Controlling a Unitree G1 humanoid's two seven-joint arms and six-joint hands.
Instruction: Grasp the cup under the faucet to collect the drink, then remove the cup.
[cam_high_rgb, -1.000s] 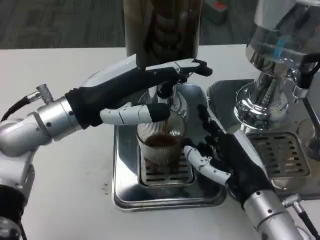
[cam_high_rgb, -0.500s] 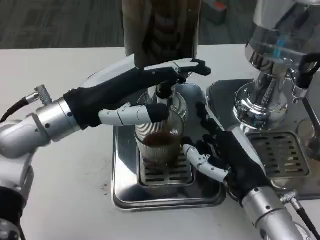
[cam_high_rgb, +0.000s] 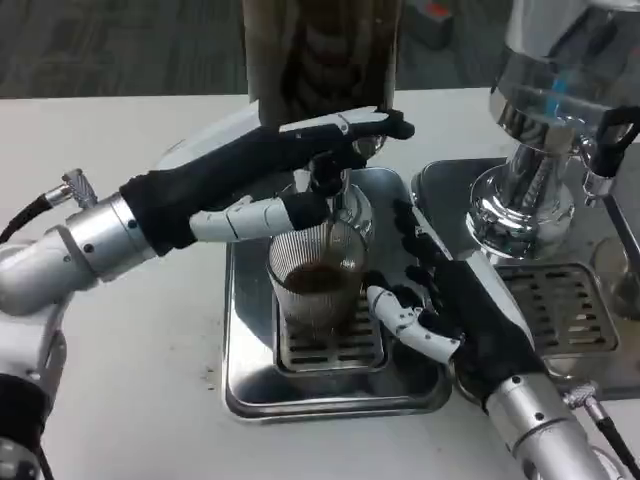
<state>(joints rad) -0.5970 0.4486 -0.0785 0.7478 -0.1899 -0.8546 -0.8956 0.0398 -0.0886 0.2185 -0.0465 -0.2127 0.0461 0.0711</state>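
Note:
A ribbed clear cup (cam_high_rgb: 316, 285) stands on the grille of the steel drip tray (cam_high_rgb: 250, 390), directly under the faucet (cam_high_rgb: 326, 183) of the dark dispenser (cam_high_rgb: 320, 50). Brown drink lies in the cup, and a thin stream runs into it. My left hand (cam_high_rgb: 255, 165) reaches in from the left. Its fingers lie over the faucet lever and its thumb sits below, by the cup's rim. My right hand (cam_high_rgb: 450, 310) lies on the cup's right side, fingers spread. Its thumb tip is at the cup wall and the other fingers stand apart from the glass.
A chrome machine (cam_high_rgb: 545, 150) with its own grilled tray (cam_high_rgb: 560, 310) stands at the right, close beside my right forearm. White table (cam_high_rgb: 130, 370) lies to the left and front of the drip tray.
My left hand has shifted slightly up and left on the faucet lever. A stream now runs into the cup. My right hand has barely moved.

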